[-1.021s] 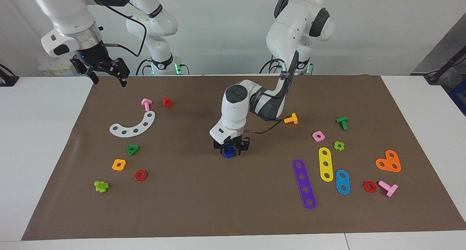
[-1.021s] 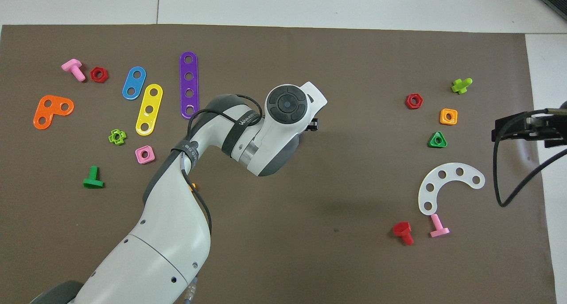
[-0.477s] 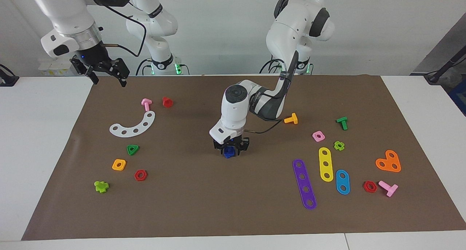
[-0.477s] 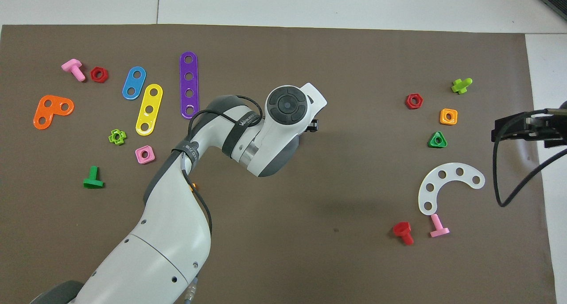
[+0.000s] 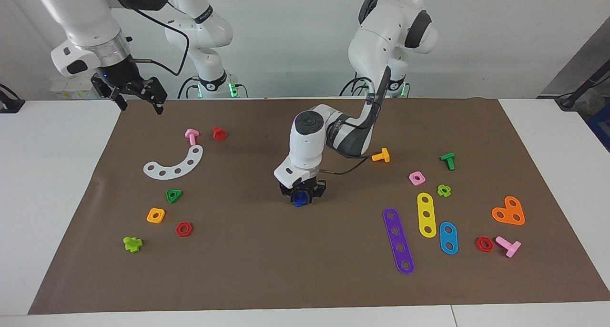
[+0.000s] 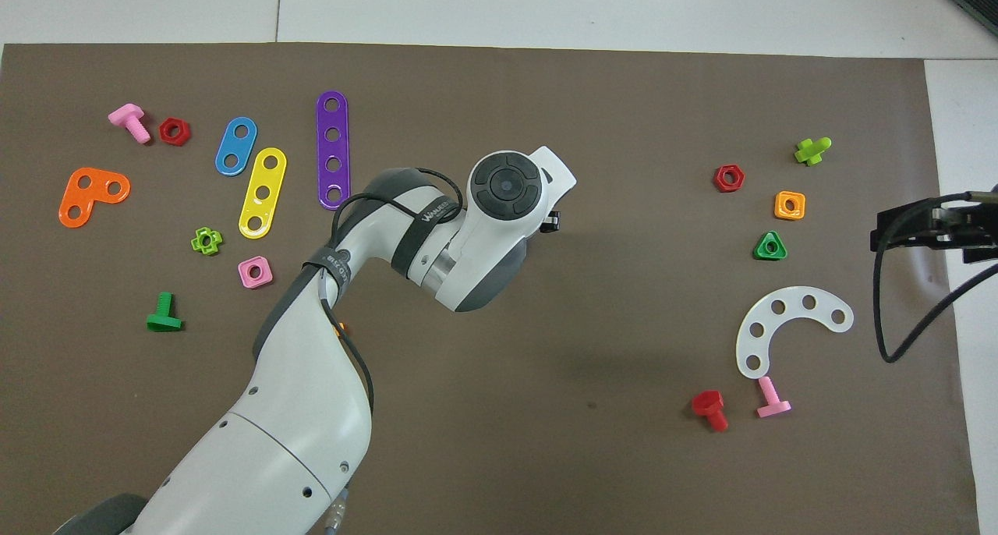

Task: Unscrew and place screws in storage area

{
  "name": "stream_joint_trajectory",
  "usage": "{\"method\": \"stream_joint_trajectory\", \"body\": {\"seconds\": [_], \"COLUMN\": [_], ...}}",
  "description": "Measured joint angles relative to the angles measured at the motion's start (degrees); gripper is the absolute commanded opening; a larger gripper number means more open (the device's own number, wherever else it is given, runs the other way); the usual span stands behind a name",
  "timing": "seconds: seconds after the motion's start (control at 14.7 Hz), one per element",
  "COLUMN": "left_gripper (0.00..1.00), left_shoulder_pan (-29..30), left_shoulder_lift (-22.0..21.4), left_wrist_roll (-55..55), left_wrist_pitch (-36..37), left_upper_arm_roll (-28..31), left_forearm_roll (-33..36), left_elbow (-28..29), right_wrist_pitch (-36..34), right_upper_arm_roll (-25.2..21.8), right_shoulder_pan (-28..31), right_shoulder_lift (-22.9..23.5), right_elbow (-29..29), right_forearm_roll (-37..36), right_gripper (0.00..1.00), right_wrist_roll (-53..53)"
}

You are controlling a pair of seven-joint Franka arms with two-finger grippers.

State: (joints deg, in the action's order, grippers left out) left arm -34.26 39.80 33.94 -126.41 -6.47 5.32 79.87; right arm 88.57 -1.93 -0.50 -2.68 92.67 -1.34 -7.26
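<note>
My left hand is down at the middle of the mat, closing around the blue screw, which sits between its fingers at or just above the paper — I cannot tell whether it touches. In the overhead view the arm's own wrist covers the screw entirely.

My right hand waits up in the air over the mat's edge at the right arm's end of the table, its fingers spread and holding nothing.

As for progress, I judge the unscrewing of this screw to be done or nearly so: I see no nut on it, though anything under the hand is hidden. Since the mat itself is the storage area, what is left is to finish the grip, then let go and lift away. Other screws already lie loose on the mat — a pink one and a red one near the white arc, an orange one, a green one and another pink one toward the left arm's end.

Writing: a strap on the left arm's forearm carries white letters, too small for me to read with confidence. I find no other label.
</note>
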Motion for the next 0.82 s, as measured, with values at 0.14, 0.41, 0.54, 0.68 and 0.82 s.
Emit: {"method": "stream_joint_trajectory", "body": {"seconds": [0.14, 0.41, 0.54, 0.68, 0.82], "left_gripper": [0.49, 0.38, 0.30, 0.25, 0.22], "left_shoulder_pan": [0.00, 0.00, 0.00, 0.00, 0.00], "left_shoulder_lift": [0.00, -0.05, -0.05, -0.04, -0.05], "left_wrist_roll": [0.00, 0.00, 0.00, 0.00, 0.00], "left_wrist_pitch": [0.00, 0.00, 0.03, 0.17, 0.34], "left_upper_arm_roll": [0.00, 0.00, 0.00, 0.01, 0.01], "left_forearm_roll": [0.00, 0.00, 0.00, 0.00, 0.00], "left_elbow": [0.00, -0.07, -0.07, -0.07, -0.08], "right_wrist_pitch": [0.00, 0.00, 0.00, 0.00, 0.00], "right_upper_arm_roll": [0.00, 0.00, 0.00, 0.00, 0.00], "right_shoulder_pan": [0.00, 0.00, 0.00, 0.00, 0.00], "right_shoulder_lift": [-0.03, -0.09, -0.11, -0.13, -0.15], "right_elbow": [0.05, 0.14, 0.16, 0.17, 0.19], "right_forearm_roll": [0.00, 0.00, 0.00, 0.00, 0.00], "right_gripper": [1.00, 1.00, 1.00, 1.00, 1.00], "right_wrist_roll": [0.00, 0.02, 0.58, 1.44, 1.63]}}
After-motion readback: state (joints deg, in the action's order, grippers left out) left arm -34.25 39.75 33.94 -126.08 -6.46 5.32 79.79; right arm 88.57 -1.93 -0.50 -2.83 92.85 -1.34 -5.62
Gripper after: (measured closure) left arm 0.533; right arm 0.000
